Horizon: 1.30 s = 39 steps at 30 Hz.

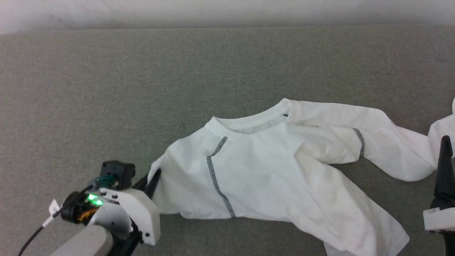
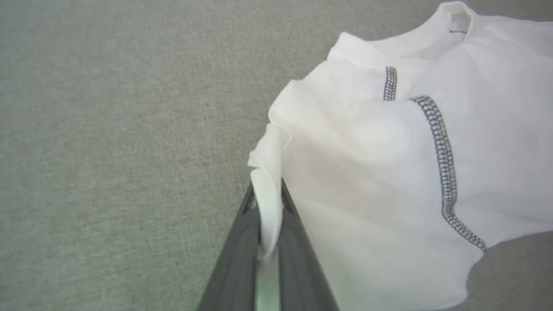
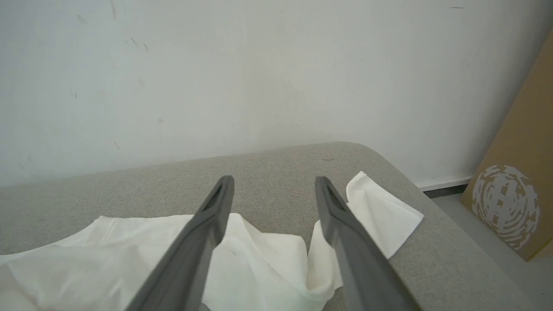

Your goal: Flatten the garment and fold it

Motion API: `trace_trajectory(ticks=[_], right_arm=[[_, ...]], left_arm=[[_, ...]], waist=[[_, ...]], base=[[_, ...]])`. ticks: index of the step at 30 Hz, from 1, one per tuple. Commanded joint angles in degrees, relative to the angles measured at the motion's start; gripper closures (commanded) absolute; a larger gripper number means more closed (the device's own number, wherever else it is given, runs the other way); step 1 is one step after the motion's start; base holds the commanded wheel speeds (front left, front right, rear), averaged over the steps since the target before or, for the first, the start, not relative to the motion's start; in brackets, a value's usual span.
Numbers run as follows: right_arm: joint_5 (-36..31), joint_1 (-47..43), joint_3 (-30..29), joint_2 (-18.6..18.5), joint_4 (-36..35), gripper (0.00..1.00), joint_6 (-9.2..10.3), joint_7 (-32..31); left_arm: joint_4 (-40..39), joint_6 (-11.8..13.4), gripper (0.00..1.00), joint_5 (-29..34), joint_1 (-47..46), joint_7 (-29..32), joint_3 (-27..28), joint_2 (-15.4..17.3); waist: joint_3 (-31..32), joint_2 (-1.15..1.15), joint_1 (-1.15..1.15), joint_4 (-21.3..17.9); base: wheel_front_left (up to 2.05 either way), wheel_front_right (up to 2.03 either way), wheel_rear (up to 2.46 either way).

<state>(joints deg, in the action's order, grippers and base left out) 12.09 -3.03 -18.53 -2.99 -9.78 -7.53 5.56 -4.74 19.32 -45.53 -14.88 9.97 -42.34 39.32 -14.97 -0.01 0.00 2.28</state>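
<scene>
Two grippers sit at the near edge, so start there. The left gripper (image 1: 153, 179) is low at the near left, its jaws pinched tight on the shirt (image 1: 270, 170). It has the cloth's left edge, just out from the shoulder seam (image 1: 215, 174). The left wrist view makes it plain: the left gripper (image 2: 265, 203) has a strip of white fabric clamped between its two dark fingers (image 2: 235, 259). The shirt (image 2: 380, 172) spreads off to that view's right, with the dark stitching (image 2: 445, 172) curving across it.

Over at the near right, the right gripper (image 1: 445, 149) shows one dark finger standing up, just beside a sleeve (image 1: 391, 149). In its own wrist view the right gripper (image 3: 274, 181) has its jaws spread wide with nothing between them. White cloth (image 3: 259, 255) lies under and beyond the fingers; I cannot tell if they touch it.

Further out, the shirt lies rumpled on the grey surface (image 1: 106, 89). Its collar (image 1: 252, 122) is toward the far side, the hem trails to the near right, and the sleeve runs off to the right edge.

At the back is a white wall (image 3: 259, 65), with a cardboard box (image 3: 518, 172) leaning at the right wrist view's right.
</scene>
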Motion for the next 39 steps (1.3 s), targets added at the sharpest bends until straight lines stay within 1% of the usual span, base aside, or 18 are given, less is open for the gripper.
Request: trace_trajectory(ticks=[1, 3, 5, 11, 14, 15, 16, 17, 21, 23, 26, 28, 30, 31, 33, 34, 36, 39], right_arm=[[0.05, 0.72, -0.09, 0.12, -0.29, 0.0, 0.04, -0.15], [-0.04, 0.9, -0.07, 0.12, -0.42, 0.0, 0.04, -0.24], [-0.06, 1.07, 0.08, 0.12, -0.49, 0.0, 0.04, -0.27], [0.01, 1.19, 0.12, 0.12, -0.2, 0.0, 0.04, 0.08], [0.05, 1.11, -0.08, 0.12, 0.22, 0.0, 0.04, 0.32], [0.06, 1.08, -0.12, 0.12, 0.36, 0.0, 0.04, 0.37], [0.06, 1.07, -0.06, 0.12, 0.5, 0.0, 0.04, 0.38], [0.05, 1.08, 0.05, 0.12, 0.62, 0.0, 0.04, 0.35], [-0.17, 1.08, 0.32, 0.12, 0.82, 0.0, 0.04, 0.06], [-0.35, 0.92, 0.26, 0.12, 0.88, 0.0, 0.04, -0.12], [-0.54, 0.43, 0.04, 0.12, 0.71, 0.0, 0.04, -0.48], [-0.57, -0.01, -0.11, 0.12, 0.6, 0.0, 0.04, -0.67], [-0.52, -0.28, 0.11, 0.12, 0.57, 0.0, 0.04, -0.84], [-0.48, -0.35, 0.23, 0.12, 0.57, 0.0, 0.04, -0.9], [-0.38, -0.39, 0.52, 0.12, 0.57, 0.0, 0.04, -0.97], [-0.34, -0.36, 0.66, 0.12, 0.55, 0.0, 0.04, -1.0], [-0.29, -0.18, 0.97, 0.12, 0.52, 0.0, 0.04, -1.02], [-0.09, -0.03, 1.12, 0.12, 0.63, 0.0, 0.04, -0.75]], left_arm=[[0.19, 0.51, 1.0, 0.79, -1.48, -0.83, 0.71, -0.14], [0.17, 1.65, 1.0, 2.27, -3.12, -2.17, 1.9, 0.31], [0.02, 3.49, 1.0, 3.27, -4.15, -3.42, 3.74, 1.22], [-0.71, 11.31, 1.0, 6.27, -2.88, -5.8, 8.55, 5.72], [-0.59, 12.45, 1.0, 5.22, -0.22, -5.27, 8.47, 5.78], [-0.37, 12.43, 0.89, 4.59, 0.58, -5.27, 8.34, 5.29], [0.05, 12.34, 0.73, 4.05, 1.23, -5.47, 8.2, 4.66], [0.53, 12.23, 0.0, 3.6, 1.73, -5.96, 8.13, 3.91], [1.25, 11.4, 0.0, 0.3, 3.54, -10.14, 9.8, -0.63], [0.28, 11.17, 0.0, -0.49, 4.43, -12.53, 10.78, -1.91], [-5.03, 11.65, 0.0, -0.13, 5.1, -15.56, 12.05, -2.44], [-9.8, 11.49, 0.0, 0.22, 5.33, -16.05, 11.9, -2.28], [-13.55, 11.15, 0.0, 2.26, 5.17, -13.75, 9.43, -0.24], [-15.16, 10.94, 0.0, 2.74, 4.96, -12.21, 8.1, 0.2], [-17.2, 9.76, 0.0, 4.22, 4.14, -8.3, 4.38, 1.26], [-17.84, 9.13, 0.0, 4.88, 3.5, -6.38, 2.44, 1.21], [-18.28, 6.8, 0.0, 6.51, 1.78, -2.69, -1.98, 0.79], [-16.84, 3.21, 0.0, 8.69, -1.02, 0.7, -7.62, -1.74]], waist=[[-0.09, 0.01, 0.0, -0.04], [-0.23, 0.01, 0.0, -0.15], [-0.38, 0.01, 0.0, -0.29], [-0.95, 0.01, 0.0, -0.77], [-1.14, 0.01, 0.0, -0.77], [-1.18, 0.01, 0.0, -0.71], [-1.2, 0.01, 0.0, -0.64], [-1.17, 0.01, 0.0, -0.57], [-0.43, 0.01, 0.0, -0.19], [0.18, 0.01, 0.0, -0.03], [1.02, 0.01, 0.0, 0.34], [1.58, 0.01, 0.0, 0.62], [1.89, 0.01, 0.0, 0.73], [1.98, 0.01, 0.0, 0.78], [2.04, 0.01, 0.0, 0.81], [2.0, 0.01, 0.0, 0.81], [1.79, 0.01, 0.0, 0.69], [1.24, 0.01, 0.0, 0.51]], base=[[0.0, 0.0, 0.0], [0.0, 0.0, 0.0], [0.0, 0.0, 0.0], [0.0, 0.0, 0.0], [0.0, 0.0, 0.0], [0.0, 0.0, 0.0], [0.0, 0.0, 0.0], [0.0, 0.0, 0.0], [0.0, 0.0, 0.0], [0.0, 0.0, 0.0], [0.0, 0.0, 0.0], [0.0, 0.0, 0.0], [0.0, 0.0, 0.0], [0.0, 0.0, 0.0], [0.0, 0.0, 0.0], [0.0, 0.0, 0.0], [0.0, 0.0, 0.0], [0.0, 0.0, 0.0]])
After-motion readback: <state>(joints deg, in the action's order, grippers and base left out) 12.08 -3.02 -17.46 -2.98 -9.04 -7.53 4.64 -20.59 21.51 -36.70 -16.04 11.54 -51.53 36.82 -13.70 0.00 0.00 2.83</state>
